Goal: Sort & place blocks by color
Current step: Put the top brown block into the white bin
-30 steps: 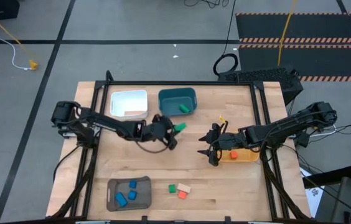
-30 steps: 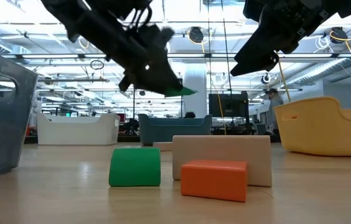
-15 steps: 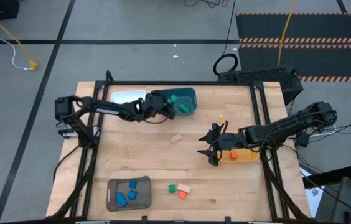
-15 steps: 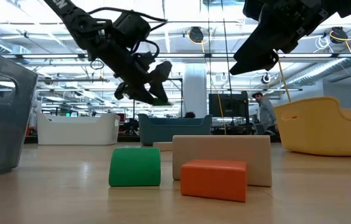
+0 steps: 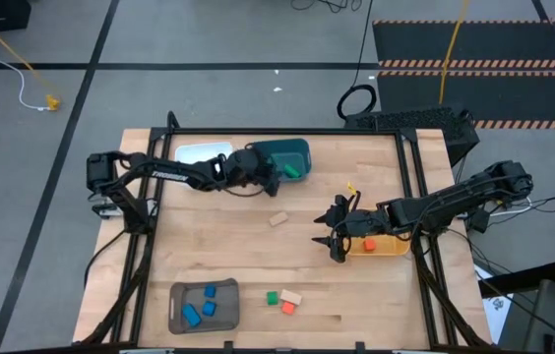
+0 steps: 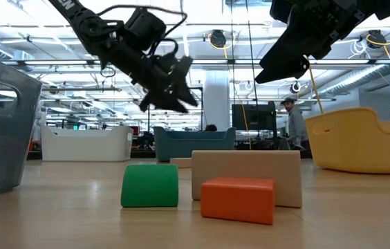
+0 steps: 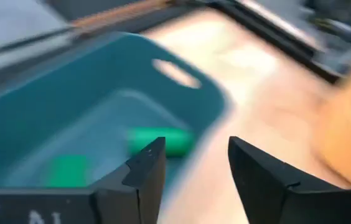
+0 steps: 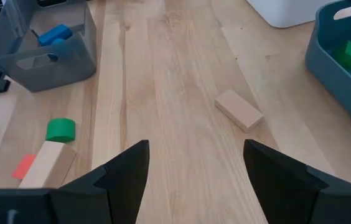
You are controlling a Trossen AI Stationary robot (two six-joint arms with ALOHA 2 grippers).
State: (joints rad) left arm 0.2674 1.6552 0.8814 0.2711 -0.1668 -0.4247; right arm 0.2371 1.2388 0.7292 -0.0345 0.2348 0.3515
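Observation:
My left gripper [image 5: 264, 169] [image 7: 194, 147] hangs open and empty over the teal bin [image 5: 287, 153] at the far middle of the table. Two green blocks [image 7: 161, 141] [image 7: 68, 169] lie in that bin. My right gripper [image 5: 329, 239] [image 8: 195, 149] is open and empty above the table, just left of the yellow bin [image 5: 384, 246]. A tan block [image 5: 277, 218] [image 8: 239, 110] lies flat on the table's middle. Near the front edge a green block [image 5: 272, 297] [image 6: 150, 185], a tan block [image 5: 291, 296] [image 6: 247, 176] and a red-orange block [image 5: 287, 308] [image 6: 238, 199] lie together.
A grey bin [image 5: 202, 305] at the front left holds blue blocks [image 8: 56, 34]. The yellow bin holds an orange block [image 5: 367, 244]. A white bin [image 5: 202, 152] stands at the far left, partly under my left arm. A person [image 6: 294, 124] shows in the room beyond the table.
My left gripper has gone from the table's middle toward the far edge, over the teal bin, carrying a green block, and has let it go; the block now lies in the bin. The tan block at the table's middle shows now that the arm has left.

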